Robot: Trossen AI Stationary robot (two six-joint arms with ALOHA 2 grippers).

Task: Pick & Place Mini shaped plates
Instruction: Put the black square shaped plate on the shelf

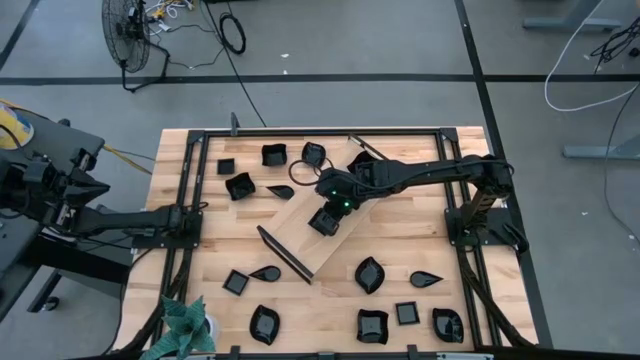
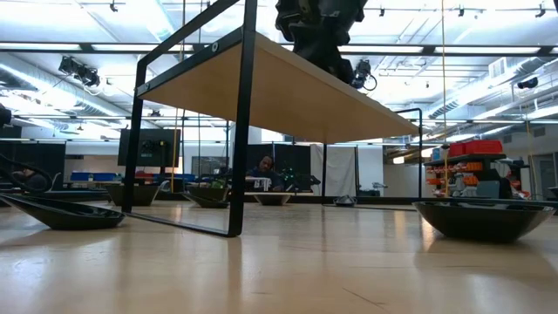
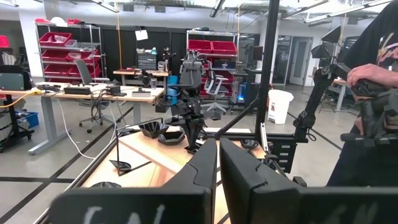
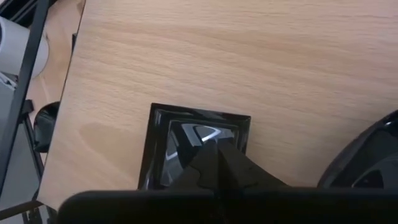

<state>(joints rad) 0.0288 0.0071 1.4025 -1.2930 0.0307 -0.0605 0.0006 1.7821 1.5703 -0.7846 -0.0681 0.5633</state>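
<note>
On the far left of the surface (image 1: 400, 215), the left end effector (image 1: 20, 190) is waiting beyond the edge, its fingers (image 3: 199, 171) pressed nearly together with only a thin slit between them and nothing in it. Just right of that arm's base, small black plates are lying in a loose row along the far side: a square plate (image 1: 226, 166), a bigger dish (image 1: 240, 185), another square one (image 1: 273, 155) and a wavy one (image 1: 313, 153). Nearer the front, a small square plate (image 1: 236, 282) and a teardrop plate (image 1: 266, 272) are sitting right next to each other, a round dish (image 1: 264, 324) apart from them.

Toward the middle, a long wooden tray (image 1: 300, 228) with black ends is standing raised at an angle across the surface. The right end effector (image 1: 330, 215) is reaching over it, fingers pressed together, its tips dipping into a square plate (image 4: 196, 152) that is resting flat on the tray's wood near one edge. The tips are not pinching the plate's rim.

Further right, a leaf plate (image 1: 369, 274), a teardrop (image 1: 425, 279), and three more dishes (image 1: 372, 325) along the front are lying well apart from both arms.
</note>
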